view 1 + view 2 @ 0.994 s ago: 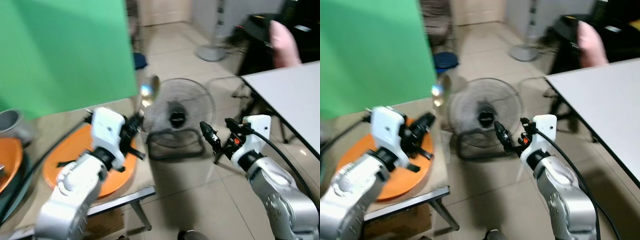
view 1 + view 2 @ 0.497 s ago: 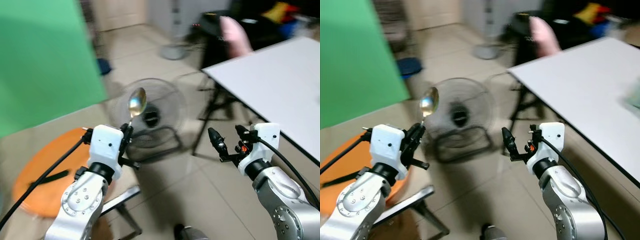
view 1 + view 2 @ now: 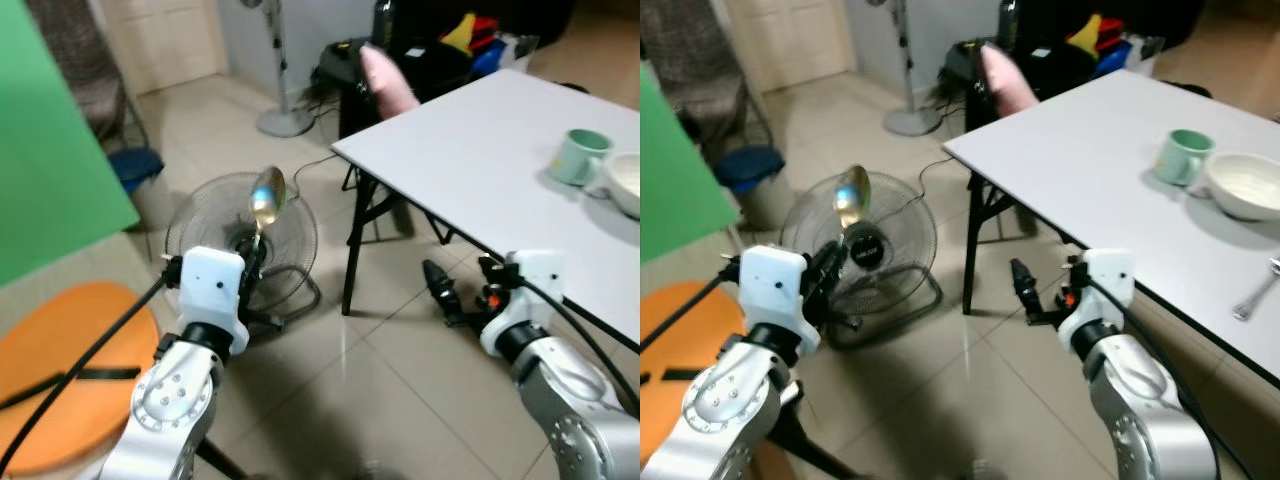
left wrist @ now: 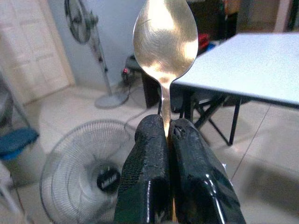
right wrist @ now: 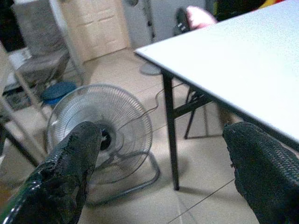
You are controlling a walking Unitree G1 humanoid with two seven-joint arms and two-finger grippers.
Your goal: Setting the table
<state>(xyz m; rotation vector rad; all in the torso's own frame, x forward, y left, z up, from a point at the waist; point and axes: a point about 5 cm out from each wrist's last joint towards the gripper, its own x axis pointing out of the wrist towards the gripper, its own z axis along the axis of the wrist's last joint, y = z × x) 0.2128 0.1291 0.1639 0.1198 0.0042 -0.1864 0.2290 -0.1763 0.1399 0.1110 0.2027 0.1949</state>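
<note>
Spoon carried upright toward the table, not yet placed.

Spoon: polished metal, smooth oval bowl up, thin stem pinched between the pressed-together rubbery black fingers of the left gripper, held over the tiled floor, well apart from the table. Risk, as I judge it: grip is on the narrow slick stem only, so a jolt while walking could let it pivot or slip out. Right gripper: jaws spread, empty, near the table edge; could knock the dark metal legs. Table top flat, white, matte; on it a pale green mug, white bowl, fork. Wire-cage fan on the floor is a trip hazard.
</note>
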